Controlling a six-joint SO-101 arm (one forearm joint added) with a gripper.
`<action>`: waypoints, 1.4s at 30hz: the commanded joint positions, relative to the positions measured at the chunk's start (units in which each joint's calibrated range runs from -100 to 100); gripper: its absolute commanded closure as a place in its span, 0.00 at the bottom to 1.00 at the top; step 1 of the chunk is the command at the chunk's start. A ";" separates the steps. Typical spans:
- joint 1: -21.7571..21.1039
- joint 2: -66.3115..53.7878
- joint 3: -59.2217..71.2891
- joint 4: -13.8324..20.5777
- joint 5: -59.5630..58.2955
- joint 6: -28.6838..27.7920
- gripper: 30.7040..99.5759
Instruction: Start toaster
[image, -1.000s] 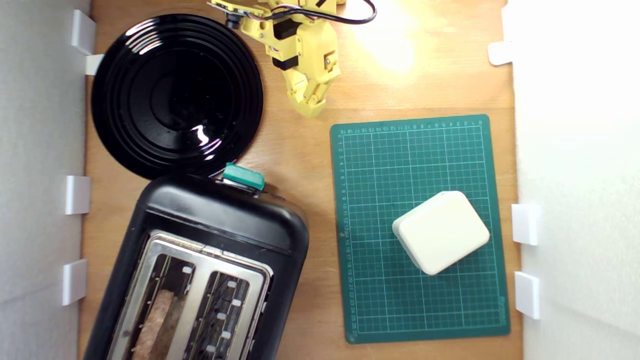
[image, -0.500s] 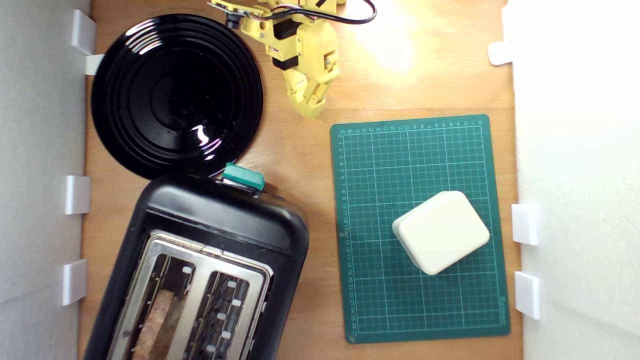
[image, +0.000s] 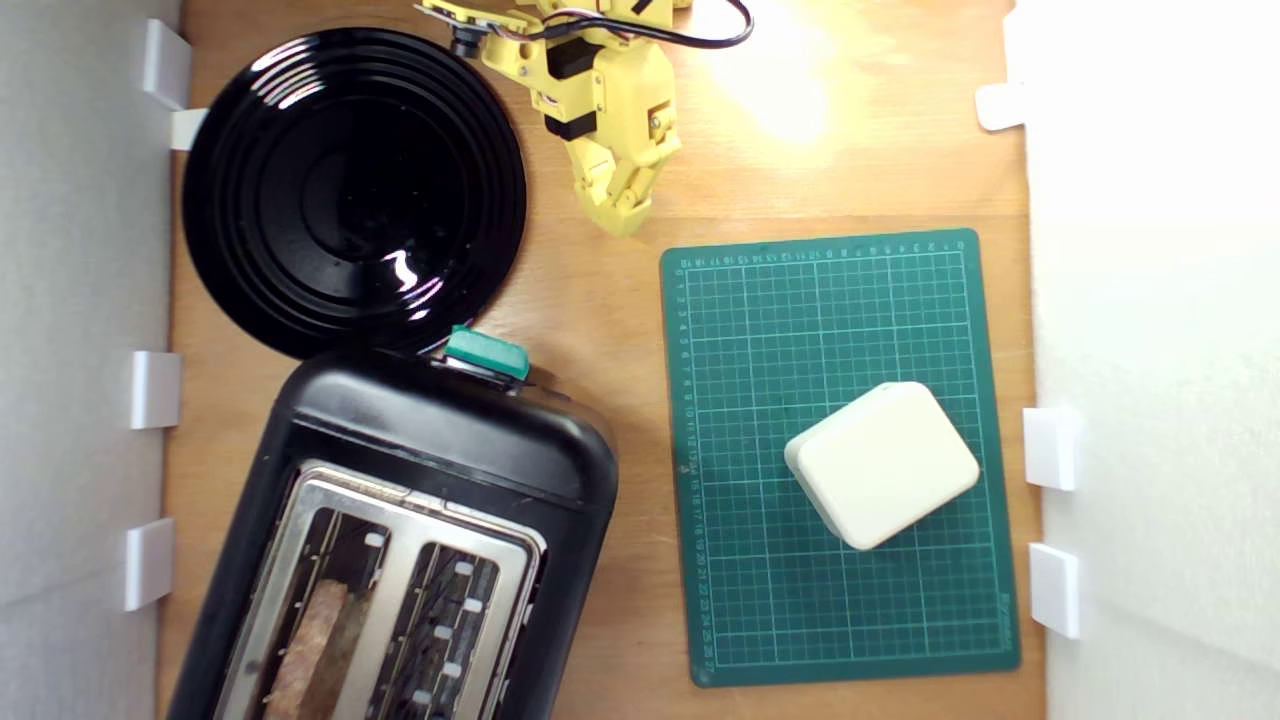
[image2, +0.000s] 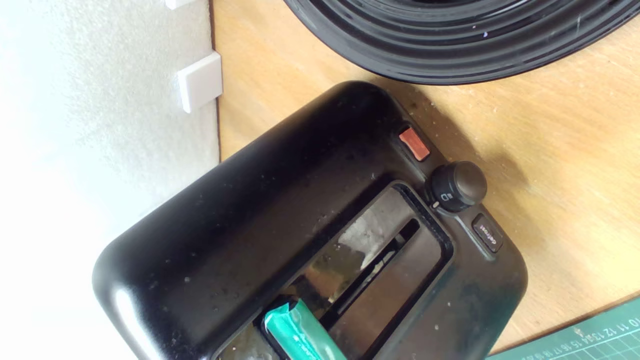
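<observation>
Where wrist view nears toaster (image2: 280, 225), red button (image2: 414, 144), dial (image2: 457, 186), perhaps defrost key (image2: 487, 233)

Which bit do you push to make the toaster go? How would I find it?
Find the big black toaster at the bottom of the exterior view's left, below the round black plate. On its end facing the plate sticks out a small lever knob. It is the only teal-green part; the other controls there are red or black.

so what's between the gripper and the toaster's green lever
Only bare wooden table separates the gripper from the lever in the exterior view; the black plate sits beside that stretch.
</observation>
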 joint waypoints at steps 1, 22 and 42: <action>-0.13 -0.75 0.29 0.66 0.74 -0.10 0.99; -0.29 -0.50 -0.17 2.91 0.66 0.32 0.99; -0.05 28.22 -36.70 3.00 0.74 11.38 0.99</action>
